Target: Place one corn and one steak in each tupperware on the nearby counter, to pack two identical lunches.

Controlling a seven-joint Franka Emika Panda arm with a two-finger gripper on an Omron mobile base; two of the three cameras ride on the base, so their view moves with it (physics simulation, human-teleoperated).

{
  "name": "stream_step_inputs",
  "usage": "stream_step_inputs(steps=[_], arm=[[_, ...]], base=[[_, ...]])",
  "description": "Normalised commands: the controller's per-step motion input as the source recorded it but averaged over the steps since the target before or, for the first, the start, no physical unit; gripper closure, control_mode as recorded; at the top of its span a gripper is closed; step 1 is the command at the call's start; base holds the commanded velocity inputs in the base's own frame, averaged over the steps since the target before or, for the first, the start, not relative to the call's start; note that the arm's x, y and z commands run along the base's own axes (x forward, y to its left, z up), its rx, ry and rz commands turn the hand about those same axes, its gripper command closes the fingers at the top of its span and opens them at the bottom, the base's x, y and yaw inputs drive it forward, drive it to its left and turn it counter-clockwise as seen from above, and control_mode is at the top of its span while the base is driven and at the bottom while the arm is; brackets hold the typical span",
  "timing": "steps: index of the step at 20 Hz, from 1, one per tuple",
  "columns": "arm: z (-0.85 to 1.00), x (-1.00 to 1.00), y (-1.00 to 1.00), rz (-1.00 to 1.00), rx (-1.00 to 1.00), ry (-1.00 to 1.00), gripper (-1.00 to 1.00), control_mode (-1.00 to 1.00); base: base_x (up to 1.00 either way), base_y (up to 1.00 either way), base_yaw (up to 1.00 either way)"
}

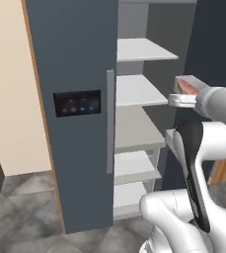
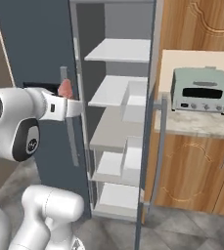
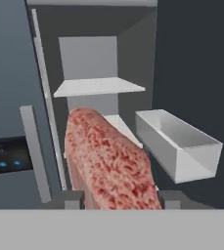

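A flat dark red-pink steak [image 3: 108, 161] with pale marbling stands on edge between my fingertips. My gripper [image 3: 118, 197] is shut on it, in front of the open fridge. From the left base view the steak [image 1: 187, 86] sticks up out of the gripper [image 1: 182, 94] at the right, level with a middle shelf. From the right base view the steak [image 2: 64, 89] shows above the gripper [image 2: 73, 106] at the left. The beige counter [image 2: 196, 126] lies to the right of the fridge. The corn and the tupperware are out of view.
The fridge's left door [image 1: 77, 103], with a dark control panel, is shut. Its right door [image 2: 158, 146] hangs open, carrying a white bin [image 3: 177, 141]. White shelves [image 1: 139, 91] fill the open side. A pale-green toaster oven [image 2: 201, 90] stands on the counter above brown cabinet doors.
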Motion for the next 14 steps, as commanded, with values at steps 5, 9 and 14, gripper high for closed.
stream_step_inputs(steps=[5,9,14], arm=[[0.00,0.00,0.00,0.00,0.00,0.00,1.00,1.00],[0.00,0.00,0.00,0.00,0.00,0.00,1.00,1.00],[0.00,0.00,0.00,0.00,0.00,0.00,1.00,1.00]], base=[[-0.91,0.00,0.05],[-0.62,-0.26,0.01],[-0.33,-0.58,0.00]])
